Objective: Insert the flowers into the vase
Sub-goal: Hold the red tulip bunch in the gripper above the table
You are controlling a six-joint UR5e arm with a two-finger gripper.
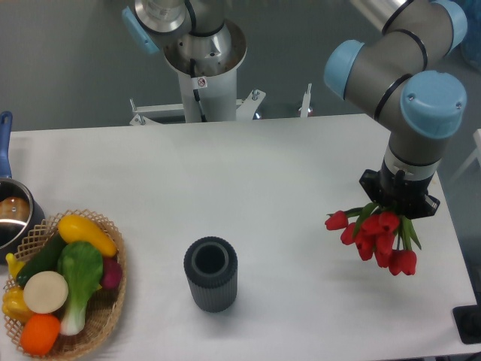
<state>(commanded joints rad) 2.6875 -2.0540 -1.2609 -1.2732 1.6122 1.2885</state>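
The vase [211, 274], a dark grey ribbed cylinder with an open round mouth, stands upright near the table's front edge, a little left of centre. The flowers [376, 235], a bunch of red tulip buds with green stems and leaves, are at the right side of the table. Their stems run up under my gripper [397, 213], which points down over them and appears shut on the stems. The fingers themselves are hidden by the wrist and the leaves. The flowers are well to the right of the vase.
A wicker basket [113, 312] of toy vegetables sits at the front left. Behind it, at the left edge, is a shiny metal pot [11, 214] with a blue handle. The arm's base [203, 68] stands at the back. A dark object [470, 325] shows at the front right corner.
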